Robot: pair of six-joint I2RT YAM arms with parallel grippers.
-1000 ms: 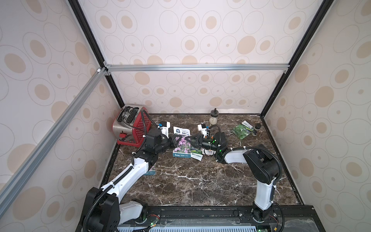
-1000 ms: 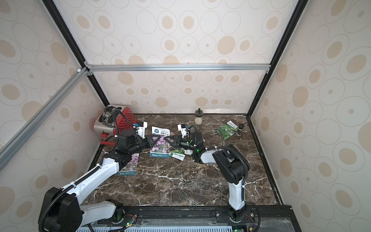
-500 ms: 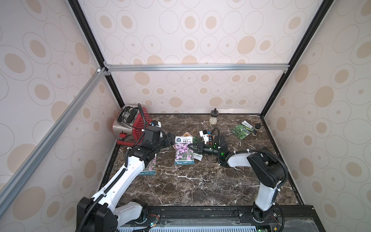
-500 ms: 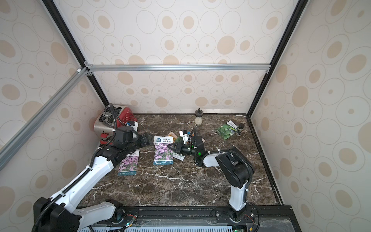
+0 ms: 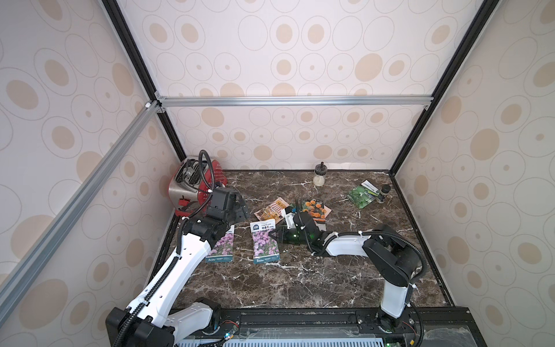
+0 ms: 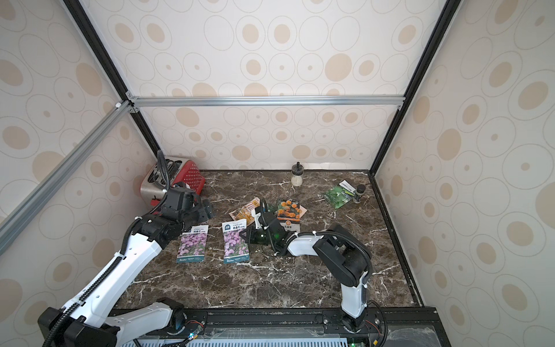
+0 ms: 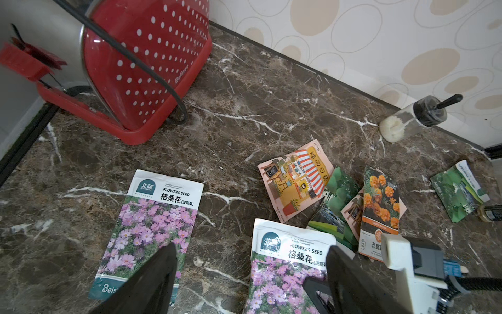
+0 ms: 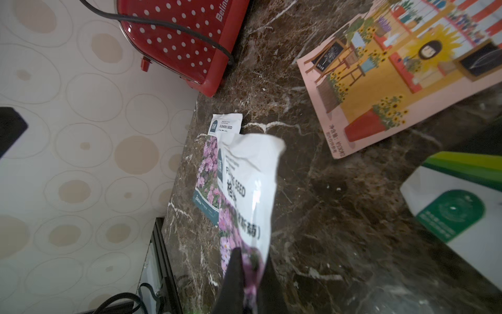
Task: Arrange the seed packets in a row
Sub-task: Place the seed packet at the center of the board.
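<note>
Top views: two purple-flower seed packets are laid side by side, apart, left of the other packets. The first purple packet (image 5: 222,248) is partly hidden by the left arm, and the second purple packet (image 5: 265,245) is pinched at its edge by the right gripper (image 5: 272,234). The left gripper (image 5: 241,207) is held near the toaster (image 5: 192,186). Left wrist: fingers (image 7: 152,282) are spread with nothing between them; the shopfront packet (image 7: 296,185) and marigold packet (image 7: 380,206) are seen farther back. Right wrist: the jaws are pressed together on a corner of the second purple packet, which is curled up off the marble.
</note>
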